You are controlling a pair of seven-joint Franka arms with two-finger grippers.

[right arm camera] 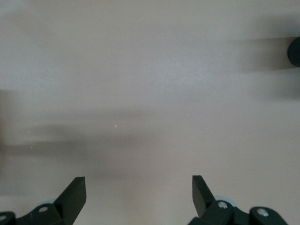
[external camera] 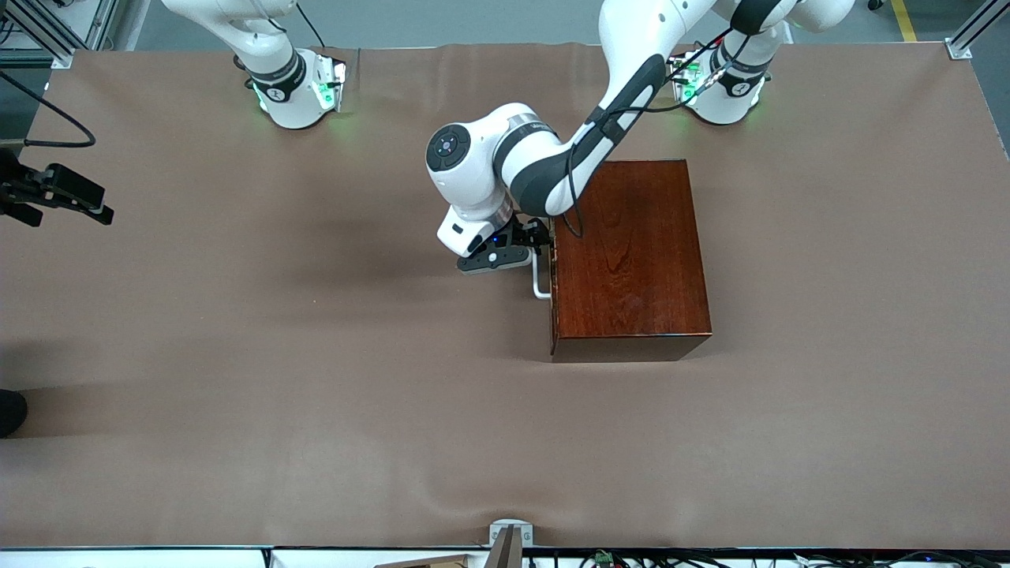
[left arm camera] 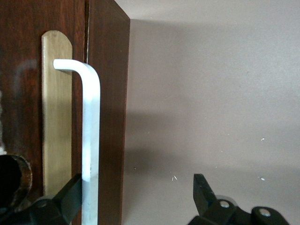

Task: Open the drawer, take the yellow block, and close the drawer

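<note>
Brown table (external camera: pixel 316 355), yellow block hidden.

A brown cloth (external camera: pixel 316 355) covers the table, faintly creased near the front camera's edge. A small grey bracket (external camera: pixel 509 536) sits at that edge. A dark round object (external camera: pixel 9 412) shows at the right arm's end. Aluminium frame posts (external camera: pixel 966 35) stand at the corners.

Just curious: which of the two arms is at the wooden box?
The left arm: its gripper has open jaws around the drawer's white handle. The right gripper waits over the table edge.
</note>
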